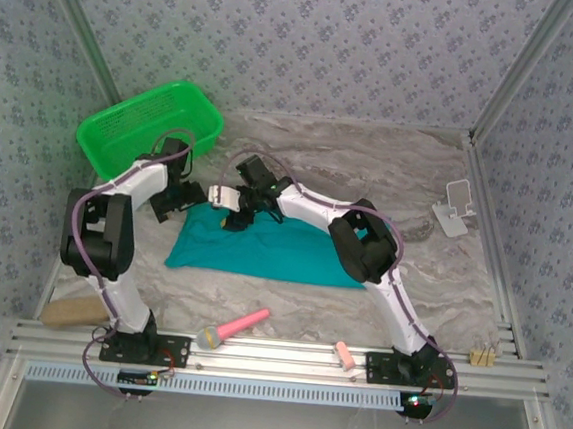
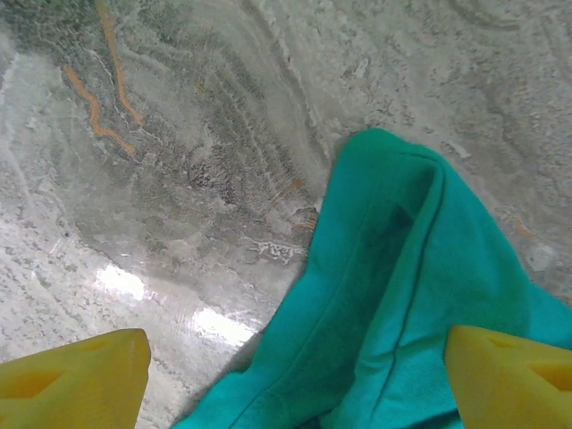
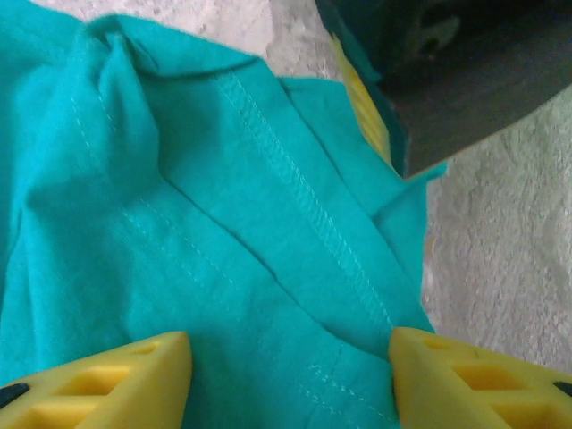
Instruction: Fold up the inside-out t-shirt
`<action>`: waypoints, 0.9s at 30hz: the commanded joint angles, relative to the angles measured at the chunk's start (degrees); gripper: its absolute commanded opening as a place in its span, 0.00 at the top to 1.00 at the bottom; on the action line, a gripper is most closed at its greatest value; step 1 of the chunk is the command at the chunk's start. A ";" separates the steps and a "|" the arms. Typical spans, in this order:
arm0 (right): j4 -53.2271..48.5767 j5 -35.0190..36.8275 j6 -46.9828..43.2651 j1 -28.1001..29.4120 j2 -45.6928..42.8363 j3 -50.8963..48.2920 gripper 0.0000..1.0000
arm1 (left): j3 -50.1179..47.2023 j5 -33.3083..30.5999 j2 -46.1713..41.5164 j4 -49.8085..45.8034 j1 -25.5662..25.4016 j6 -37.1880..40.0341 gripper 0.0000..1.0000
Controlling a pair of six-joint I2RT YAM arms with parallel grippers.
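Observation:
The inside-out t-shirt (image 1: 264,245) lies bunched and roughly flat in the middle of the marble table, teal, with its seams showing (image 3: 304,197). Both grippers hover at its far left corner. My left gripper (image 1: 194,197) is open; its yellow fingertips (image 2: 71,375) stand wide apart, straddling the shirt's edge (image 2: 402,295) and bare table. My right gripper (image 1: 229,213) is open just over the cloth, with a stitched hem running between its fingertips (image 3: 98,380). The left gripper's yellow finger (image 3: 362,98) shows close beside it.
A green mesh basket (image 1: 149,127) stands at the back left, just behind the left arm. A pink-handled brush (image 1: 234,328) and a wooden block (image 1: 72,311) lie near the front edge. A white stand (image 1: 456,209) sits at the right.

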 commanded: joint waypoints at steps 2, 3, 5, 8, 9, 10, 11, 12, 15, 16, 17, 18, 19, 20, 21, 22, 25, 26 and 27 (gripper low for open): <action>-2.37 1.74 1.72 -0.34 0.84 2.95 0.47 | 2.33 -1.01 2.48 -3.22 0.46 1.48 0.15; -2.50 1.71 1.67 -0.34 0.90 3.05 0.54 | 2.22 -1.52 2.98 -3.52 0.52 1.47 0.15; -2.96 1.32 1.08 -0.25 0.96 3.09 0.68 | 1.21 -1.16 3.49 -2.55 0.54 1.22 0.15; -2.89 1.82 0.13 -0.04 0.92 2.65 1.00 | 0.42 -1.64 4.29 -1.96 0.54 1.22 0.16; -2.88 2.26 -1.52 0.18 0.68 2.13 1.00 | 0.34 -2.25 4.54 -1.95 0.51 1.32 0.16; -3.05 3.21 -4.49 0.65 0.34 1.32 1.00 | 0.26 -2.71 4.87 -2.10 0.55 1.52 0.16; -3.14 3.82 -7.30 1.01 -0.21 0.33 1.00 | 0.18 -2.79 4.94 -2.09 0.70 1.45 0.16; -2.63 4.60 -9.66 1.54 -1.18 -1.13 1.00 | 0.07 -2.60 5.10 -2.08 0.86 1.46 0.16; 2.24 3.48 -11.53 1.87 -5.58 -6.61 1.00 | 0.06 -2.38 5.20 -2.08 1.22 1.52 0.16; 4.65 2.15 -11.88 1.90 -7.49 -9.10 1.00 | 0.09 -2.44 5.21 -2.17 1.33 1.59 0.16; 6.37 0.88 -12.69 1.93 -9.17 -11.07 1.00 | 0.15 -2.50 5.21 -2.22 1.40 1.69 0.15; 7.66 -0.61 -13.82 1.93 -10.92 -13.04 1.00 | 0.23 -2.56 5.16 -2.23 1.55 1.66 0.15; 8.18 -1.93 -15.14 1.94 -12.63 -14.58 1.00 | 0.22 -2.50 5.12 -2.26 1.76 1.62 0.15; 7.87 -3.01 -16.89 2.08 -14.01 -16.11 1.00 | 0.15 -2.40 5.05 -2.12 1.86 1.59 0.15; 7.42 -3.59 -19.22 2.59 -15.86 -18.08 1.00 | 0.20 -2.20 5.03 -2.20 1.88 1.69 0.15; 7.07 -3.61 -21.24 3.11 -17.71 -20.30 1.00 | 0.14 -2.07 4.94 -2.14 1.88 1.67 0.15; 1.94 -4.21 -25.95 4.56 -23.22 -25.38 1.00 | -0.24 -2.07 4.86 -1.70 1.92 1.92 0.14; 0.54 -3.92 -26.74 5.00 -24.95 -27.00 1.00 | -0.45 -2.07 4.94 -1.54 1.91 2.01 0.14; -0.51 -3.62 -27.09 5.36 -27.13 -29.30 1.00 | -0.57 -1.94 5.11 -1.39 1.88 2.07 0.13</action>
